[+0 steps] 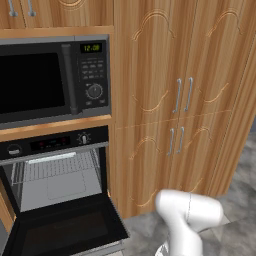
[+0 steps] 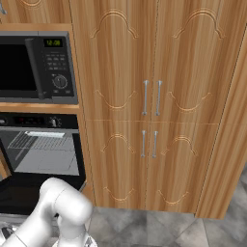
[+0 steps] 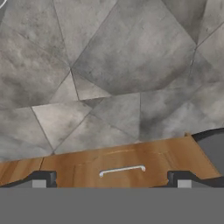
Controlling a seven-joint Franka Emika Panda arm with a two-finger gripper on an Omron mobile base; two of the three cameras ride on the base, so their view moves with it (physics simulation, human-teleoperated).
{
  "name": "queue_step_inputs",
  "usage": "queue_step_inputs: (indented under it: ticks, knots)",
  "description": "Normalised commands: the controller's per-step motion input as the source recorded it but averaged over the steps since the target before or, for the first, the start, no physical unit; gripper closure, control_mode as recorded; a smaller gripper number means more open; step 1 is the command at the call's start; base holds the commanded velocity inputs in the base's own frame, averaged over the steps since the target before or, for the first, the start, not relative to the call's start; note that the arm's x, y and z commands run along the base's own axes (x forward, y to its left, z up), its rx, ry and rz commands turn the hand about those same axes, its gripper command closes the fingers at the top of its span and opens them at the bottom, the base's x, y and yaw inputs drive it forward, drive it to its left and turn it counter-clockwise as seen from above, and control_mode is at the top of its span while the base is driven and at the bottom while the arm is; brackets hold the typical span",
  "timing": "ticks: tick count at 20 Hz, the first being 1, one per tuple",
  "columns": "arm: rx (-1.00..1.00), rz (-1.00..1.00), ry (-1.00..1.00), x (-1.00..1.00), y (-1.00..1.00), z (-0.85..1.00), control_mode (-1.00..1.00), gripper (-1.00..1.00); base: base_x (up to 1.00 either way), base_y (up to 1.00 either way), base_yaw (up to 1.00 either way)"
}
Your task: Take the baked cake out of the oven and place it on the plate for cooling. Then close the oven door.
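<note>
Past the spread, empty fingers (image 3: 112, 179) lie a wood cabinet front (image 3: 122, 164) with a silver handle (image 3: 122, 170) and grey floor tiles (image 3: 109, 65) beyond, while the oven (image 1: 55, 175), door (image 1: 65, 227) dropped open, sits under the microwave (image 1: 50, 80).

The oven (image 1: 52, 172) sits in the lower left of the left base view, a black built-in unit with a control strip carrying a round knob along its top. Its cavity stands open, pale grey inside, with a wire rack across the upper part. The oven door (image 1: 67, 227) hangs dropped open, lying roughly flat at the bottom left, its dark glass face turned upward. In the right base view the oven (image 2: 41, 144) appears at the left edge, again open.
</note>
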Motion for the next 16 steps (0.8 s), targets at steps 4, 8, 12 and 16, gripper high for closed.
queue_step_inputs:
  ticks: [4,8,12,16]
  knots:
    - [-0.04,0.00,-0.19,0.35,0.04,-0.80,-1.00,-1.00,0.00,0.00,0.00]
    - [-0.01,0.01,-0.24,0.22,0.04,-0.83,-1.00,-1.00,0.00,0.00,0.00]
    - [0.00,0.01,-0.22,0.27,0.01,-0.73,-1.00,-1.00,0.00,0.00,0.00]
    - [0.00,0.00,-0.29,0.52,-0.02,-0.59,-1.00,-1.00,0.00,0.00,0.00]
